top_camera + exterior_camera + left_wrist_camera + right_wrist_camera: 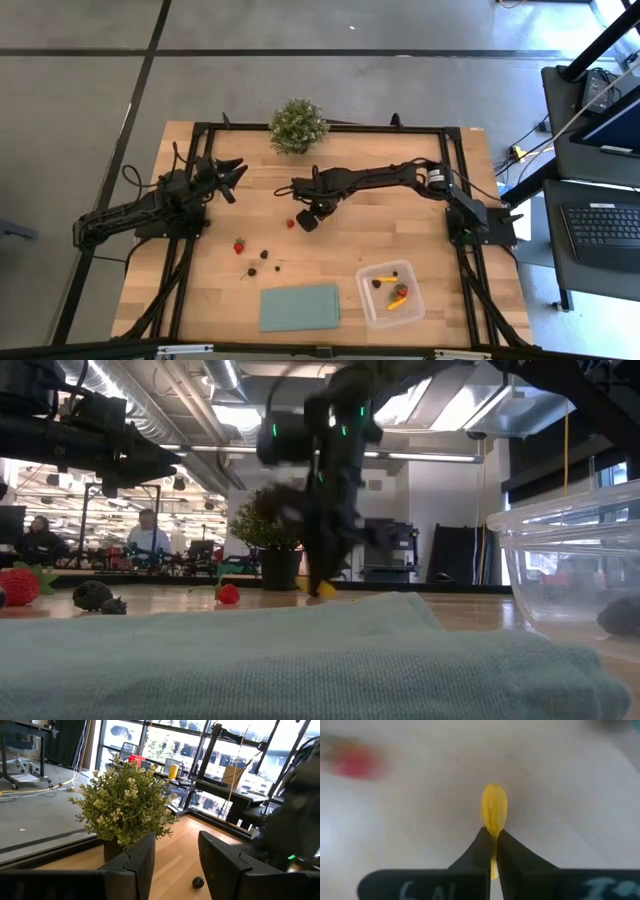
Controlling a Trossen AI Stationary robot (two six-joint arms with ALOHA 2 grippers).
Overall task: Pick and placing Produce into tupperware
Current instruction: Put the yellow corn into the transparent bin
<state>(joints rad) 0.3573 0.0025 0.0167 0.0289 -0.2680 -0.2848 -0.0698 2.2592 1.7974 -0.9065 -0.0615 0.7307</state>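
Two arms: both over a wooden counter [330, 240].
Right gripper [492, 847]: mid-counter, jaws closed on a small yellow piece [494, 810], pinched around its middle.
Left gripper [175, 865]: far left, waiting near the potted plant [297, 124], jaws part open, empty.
Tupperware [372, 300]: near right, already holding several pieces.
Loose produce: strawberry [239, 245] and dark berries [265, 256], near left of centre.
Advice: lift straight, since the pinch looks slim, then carry right and release low inside the box.
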